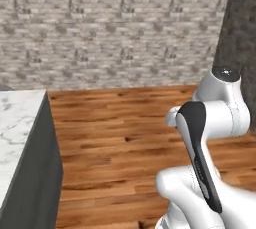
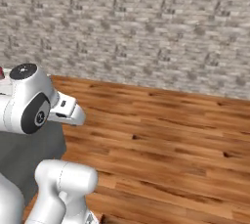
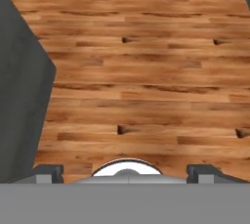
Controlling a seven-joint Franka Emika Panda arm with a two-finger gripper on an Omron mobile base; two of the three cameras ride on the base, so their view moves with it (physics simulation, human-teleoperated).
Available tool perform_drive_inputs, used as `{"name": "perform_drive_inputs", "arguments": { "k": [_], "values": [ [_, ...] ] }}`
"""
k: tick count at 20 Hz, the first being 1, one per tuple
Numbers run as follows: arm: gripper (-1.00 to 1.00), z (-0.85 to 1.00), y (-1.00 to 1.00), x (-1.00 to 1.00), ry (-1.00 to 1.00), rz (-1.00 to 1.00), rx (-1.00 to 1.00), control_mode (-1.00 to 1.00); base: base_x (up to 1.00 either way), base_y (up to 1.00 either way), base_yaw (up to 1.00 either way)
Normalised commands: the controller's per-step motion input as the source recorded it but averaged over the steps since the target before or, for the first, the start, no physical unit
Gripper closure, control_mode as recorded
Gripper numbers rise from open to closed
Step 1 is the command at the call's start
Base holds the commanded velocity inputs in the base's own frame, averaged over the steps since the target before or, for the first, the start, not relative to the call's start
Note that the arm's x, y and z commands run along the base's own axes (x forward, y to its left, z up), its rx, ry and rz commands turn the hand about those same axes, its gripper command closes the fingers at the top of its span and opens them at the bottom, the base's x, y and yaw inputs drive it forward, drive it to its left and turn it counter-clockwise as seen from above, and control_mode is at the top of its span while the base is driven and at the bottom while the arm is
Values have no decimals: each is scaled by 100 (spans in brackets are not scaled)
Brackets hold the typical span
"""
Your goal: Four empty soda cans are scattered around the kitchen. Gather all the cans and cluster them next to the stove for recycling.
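In the hand view my gripper [image 3: 126,174] is open, its two dark fingertips [image 3: 47,173] far apart with nothing between them. It looks down on bare wooden floor [image 3: 146,71]. The soda cans and the stove are out of view. A sliver of red [image 2: 1,74] shows at the left edge of the right base view, above the counter and behind my arm; it is too small to tell what it is. My arm [image 1: 210,138] is folded up close to the base.
A marble-topped counter [image 1: 15,123] with a dark grey side [image 1: 42,173] stands to the left; the same grey side [image 3: 22,96] is at the left of the hand view. A brick wall [image 1: 115,28] closes the far end of the floor. A dark column [image 1: 240,23] rises at the right.
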Motion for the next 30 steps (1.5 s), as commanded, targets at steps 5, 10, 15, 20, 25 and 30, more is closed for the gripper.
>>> {"name": "perform_drive_inputs", "arguments": {
  "k": [5, 10, 15, 20, 25, 30],
  "values": [
    [-100, 0, 0, 0, 0, 0, 0, 100, -6, -7, 49],
    [-100, 0, 0, 0, 0, 0, 0, 100, -4, -13, 42],
    [-100, 0, 0, 0, 0, 0, 0, 100, 3, -23, 28],
    [-100, 0, 0, 0, 0, 0, 0, 100, 37, -51, 15],
    [-100, 0, 0, 0, 0, 0, 0, 100, 56, -66, 10],
    [-100, 0, 0, 0, 0, 0, 0, 100, 31, -46, 21]
  ]
}}
